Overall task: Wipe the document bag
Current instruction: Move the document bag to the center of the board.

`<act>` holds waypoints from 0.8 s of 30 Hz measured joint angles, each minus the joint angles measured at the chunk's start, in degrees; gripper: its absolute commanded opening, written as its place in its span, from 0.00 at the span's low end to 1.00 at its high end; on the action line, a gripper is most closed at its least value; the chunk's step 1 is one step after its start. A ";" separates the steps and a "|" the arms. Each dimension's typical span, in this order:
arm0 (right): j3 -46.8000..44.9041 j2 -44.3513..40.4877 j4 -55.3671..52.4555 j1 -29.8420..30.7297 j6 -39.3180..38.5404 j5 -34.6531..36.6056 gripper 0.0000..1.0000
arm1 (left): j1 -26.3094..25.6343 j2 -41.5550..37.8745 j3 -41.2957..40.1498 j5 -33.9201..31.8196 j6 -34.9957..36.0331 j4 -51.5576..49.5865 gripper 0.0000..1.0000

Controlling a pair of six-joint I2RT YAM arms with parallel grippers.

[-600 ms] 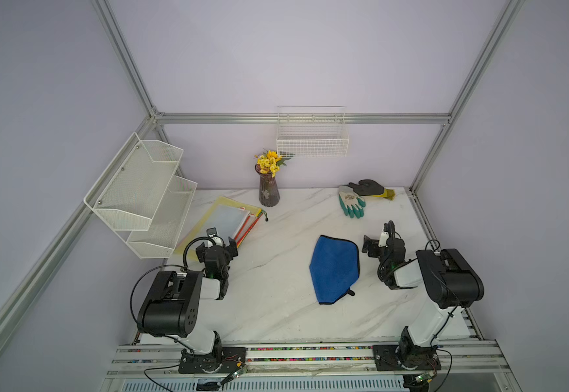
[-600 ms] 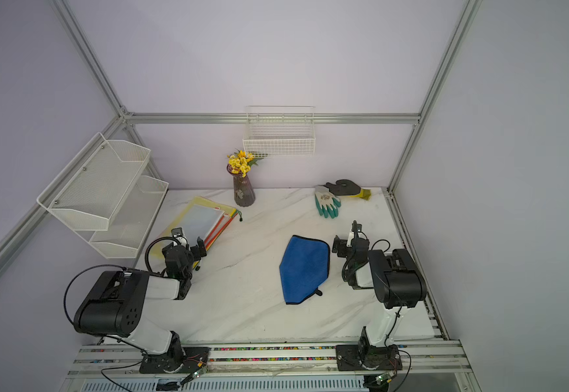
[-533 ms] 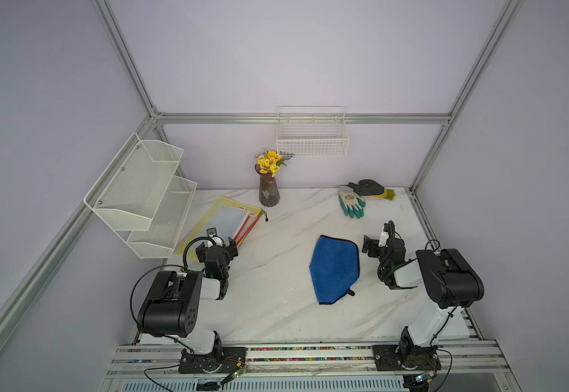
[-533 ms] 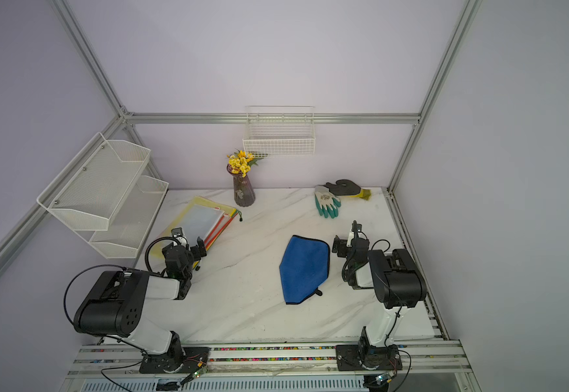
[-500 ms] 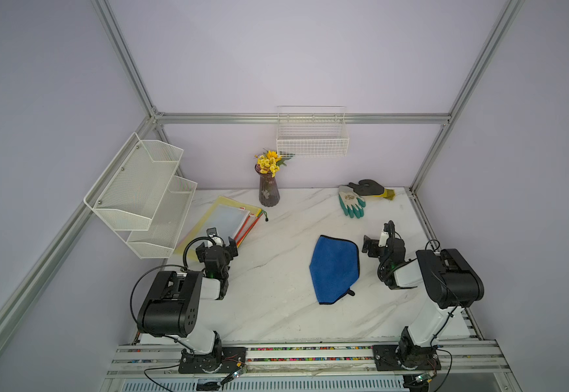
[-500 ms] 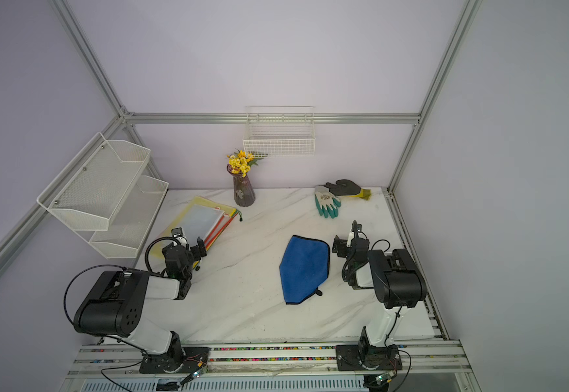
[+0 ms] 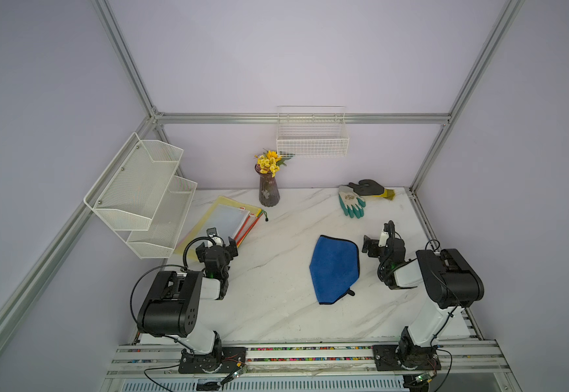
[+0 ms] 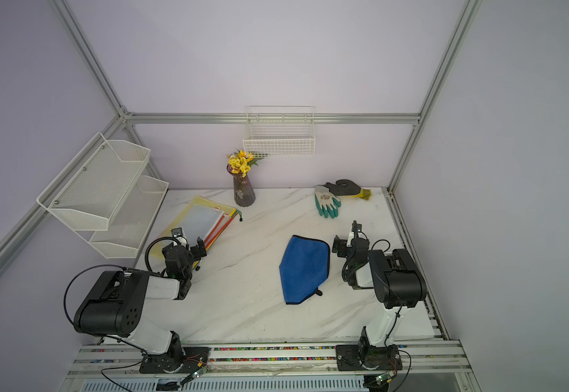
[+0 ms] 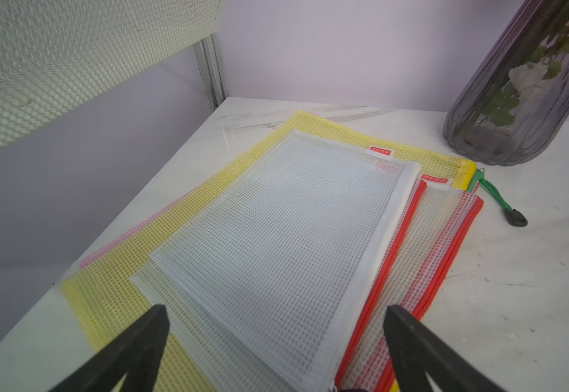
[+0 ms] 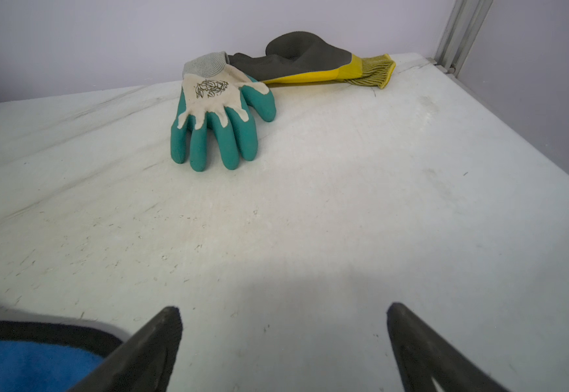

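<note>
A stack of mesh document bags (image 7: 223,220) (image 8: 201,220) lies at the back left of the marble table. A white-edged bag (image 9: 276,237) is on top, over red-edged ones and a larger yellow one. My left gripper (image 7: 215,245) (image 9: 276,312) hangs open just above the stack's near edge, holding nothing. A blue cloth (image 7: 334,268) (image 8: 305,268) lies flat mid-table, and its corner (image 10: 21,363) shows in the right wrist view. My right gripper (image 7: 382,237) (image 10: 281,310) stands open and empty over bare table just right of the cloth.
A grey vase with yellow flowers (image 7: 268,191) stands right behind the bags. A green glove (image 7: 352,203) and a black-and-yellow glove (image 7: 369,188) lie at the back right. A white mesh rack (image 7: 140,193) overhangs the left edge, and a wire basket (image 7: 312,142) hangs on the back wall.
</note>
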 measured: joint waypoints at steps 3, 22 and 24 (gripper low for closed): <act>0.00 0.00 0.00 0.00 0.00 0.00 0.97 | 0.00 0.00 0.00 0.00 0.00 0.00 1.00; 0.00 0.00 0.02 0.00 0.04 0.42 0.97 | 0.00 0.00 0.00 0.00 0.07 0.11 1.00; -0.57 -0.66 0.13 0.07 0.09 1.62 0.97 | -0.33 -0.44 0.00 -0.35 0.83 -0.26 1.00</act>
